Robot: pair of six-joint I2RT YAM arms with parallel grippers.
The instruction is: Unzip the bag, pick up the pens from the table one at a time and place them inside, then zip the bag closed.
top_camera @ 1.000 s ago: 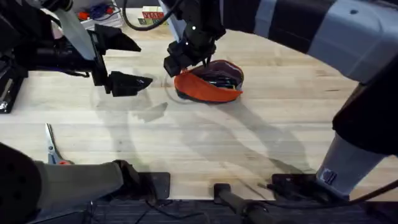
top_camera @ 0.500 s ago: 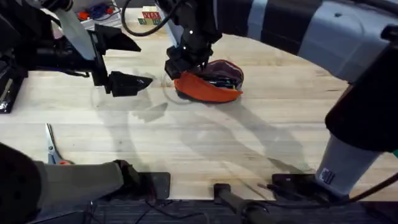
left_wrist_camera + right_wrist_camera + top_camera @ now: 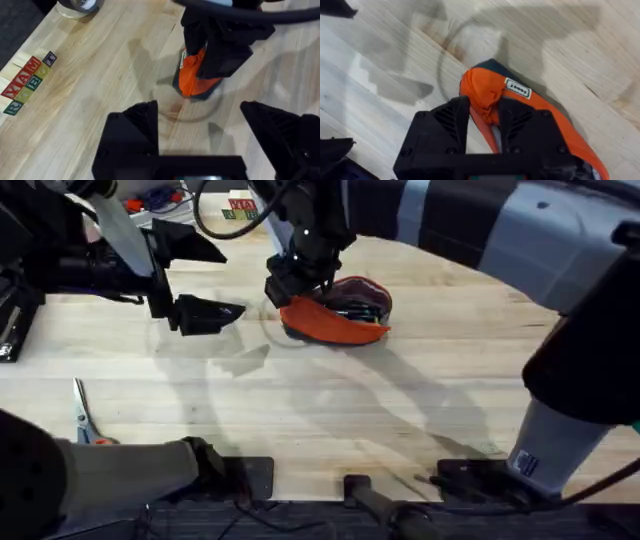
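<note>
Barely shifted since a second ago, right gripper (image 3: 484, 117) pinches the small orange fabric pouch (image 3: 335, 312) by its end; left gripper (image 3: 210, 137) hovers open nearby; pens apparently inside, zipping shut needs the slider found.

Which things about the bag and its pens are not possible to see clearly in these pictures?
- Zipper pull: in the right wrist view the right gripper pinches the bag end, hiding it.
- Pens: in the overhead view, dark shapes inside the bag; too small to count.
- Bag's far end: cut off in the right wrist view.

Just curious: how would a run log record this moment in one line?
right gripper: pinching bag end | left gripper: open, apart | bag: open, pens inside
</note>
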